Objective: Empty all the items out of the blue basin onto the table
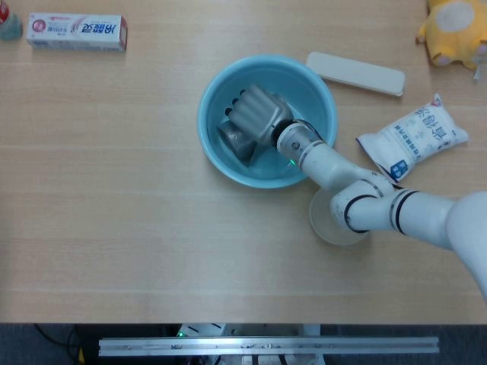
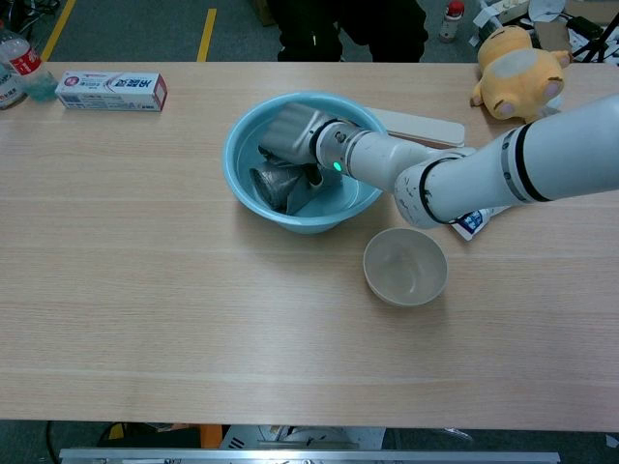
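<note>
Right hand wrapped over a soft grey roll inside the blue basin, roll not yet lifted out.

The fingers (image 1: 242, 101) of the right hand (image 1: 256, 115) curl down around a soft grey roll lying on its side on the floor of the blue basin (image 1: 214, 156); they look clamped on it, though the hand hides the contact. The left hand is in neither view. The roll is the only item visible in the basin, and it sits low against the bottom, so the emptying looks unfinished: judging from this, the roll must be raised over the rim and set on the counter (image 1: 114, 228). Beside the basin lie a beige bowl (image 2: 405, 267), a white pouch (image 1: 415, 135), a flat white case (image 1: 355, 73), a toothpaste box (image 1: 77, 32) and a yellow plush toy (image 2: 517, 58).
</note>
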